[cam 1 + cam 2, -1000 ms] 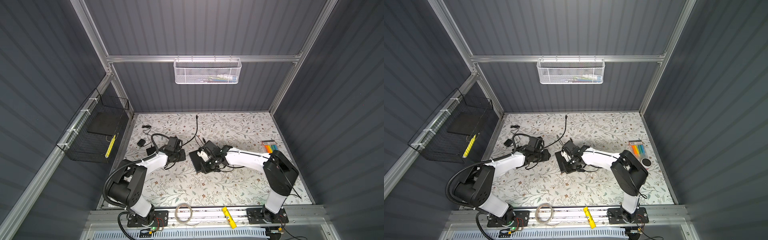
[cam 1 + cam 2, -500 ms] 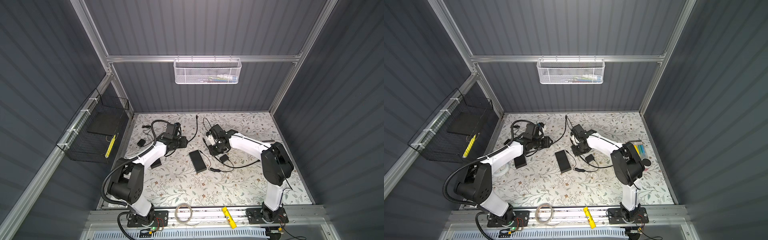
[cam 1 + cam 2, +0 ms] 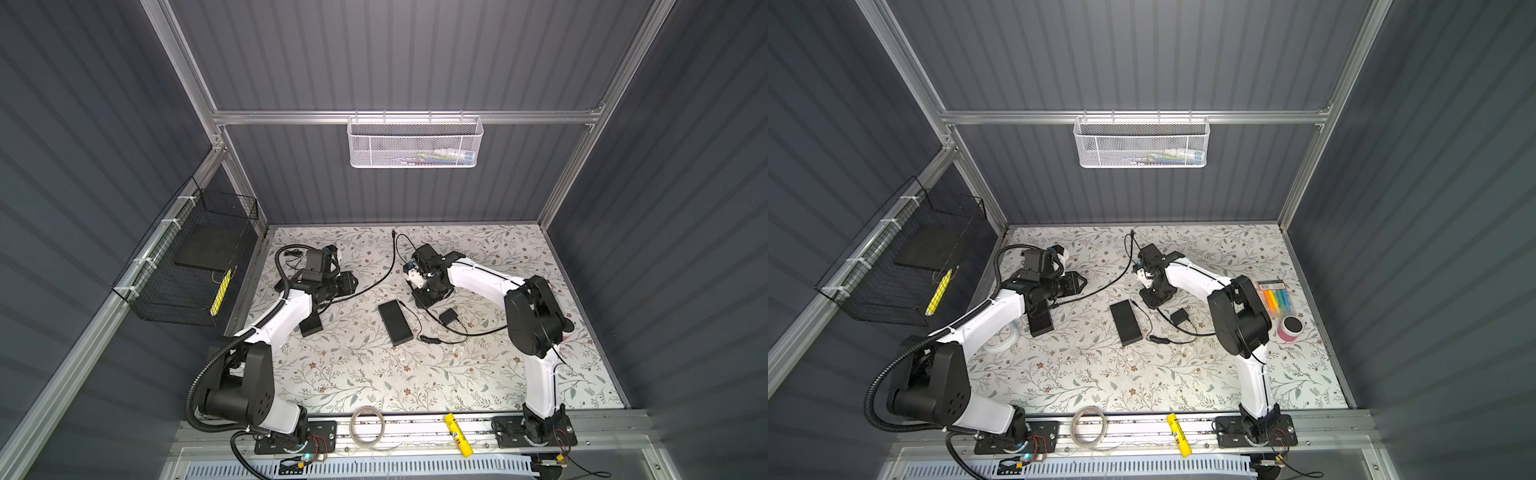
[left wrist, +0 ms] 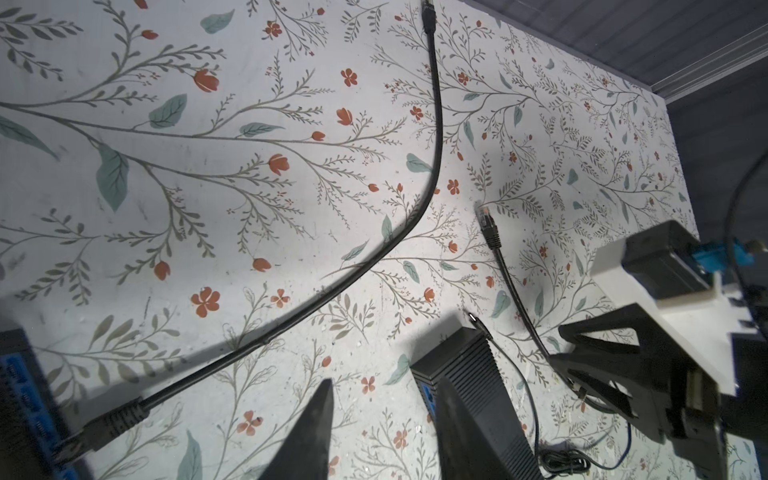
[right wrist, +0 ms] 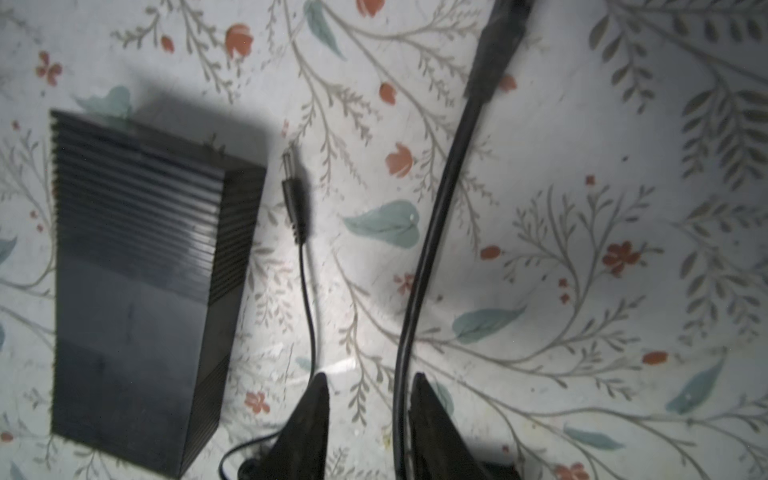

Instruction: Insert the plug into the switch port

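Note:
The black switch (image 3: 395,323) lies flat mid-table, its blue ports (image 4: 426,392) on a long side. The plug (image 4: 487,222), a clear-tipped network plug on a black cable (image 5: 436,232), rests on the table apart from the switch. That cable runs back between the fingers of my right gripper (image 5: 370,374), close to one finger; the jaws stand apart and are not clamped on it. My right gripper (image 3: 420,302) hangs just behind the switch. My left gripper (image 4: 384,380) is open and empty, and sits left of the switch in both top views (image 3: 1081,282).
A second black box (image 3: 311,326) with blue ports lies under the left arm, with a thick cable (image 3: 388,270) plugged in. A power adapter (image 3: 449,318) and its barrel plug (image 5: 295,199) lie beside the switch. Markers (image 3: 1277,301) and a pink cup (image 3: 1291,328) are at the right.
Both arms have pulled back from the middle of the table toward the rear, leaving the switch lying free. The right jaws have widened.

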Controlling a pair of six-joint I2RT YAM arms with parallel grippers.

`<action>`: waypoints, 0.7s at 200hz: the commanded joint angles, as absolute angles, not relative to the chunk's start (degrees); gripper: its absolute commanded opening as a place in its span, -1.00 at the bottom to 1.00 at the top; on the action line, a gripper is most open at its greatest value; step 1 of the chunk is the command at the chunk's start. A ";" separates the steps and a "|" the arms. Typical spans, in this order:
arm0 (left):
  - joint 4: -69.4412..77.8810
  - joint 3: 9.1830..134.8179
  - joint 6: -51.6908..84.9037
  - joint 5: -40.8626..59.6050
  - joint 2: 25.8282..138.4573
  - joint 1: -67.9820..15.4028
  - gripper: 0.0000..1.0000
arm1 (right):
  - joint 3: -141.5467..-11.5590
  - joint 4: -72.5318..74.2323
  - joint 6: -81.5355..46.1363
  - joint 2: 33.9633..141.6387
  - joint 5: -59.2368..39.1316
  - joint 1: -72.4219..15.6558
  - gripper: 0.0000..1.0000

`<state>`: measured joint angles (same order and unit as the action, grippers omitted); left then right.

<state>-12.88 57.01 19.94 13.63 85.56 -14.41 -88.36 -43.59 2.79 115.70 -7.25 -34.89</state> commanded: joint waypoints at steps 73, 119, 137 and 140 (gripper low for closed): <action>-8.70 56.08 21.16 20.47 88.53 -13.46 -0.18 | -75.57 -37.61 -11.35 109.77 -13.01 -39.05 -0.25; -9.24 55.34 20.91 20.86 87.58 -12.51 -0.19 | -73.56 -35.12 -18.56 109.68 -12.68 -39.90 -0.26; -8.67 55.28 21.18 21.77 88.15 -12.34 -0.19 | -73.25 -35.53 -20.45 110.56 -11.78 -40.29 -0.28; -8.55 55.28 21.21 21.98 88.24 -12.24 -0.19 | -73.05 -35.43 -20.78 110.57 -11.54 -40.34 -0.29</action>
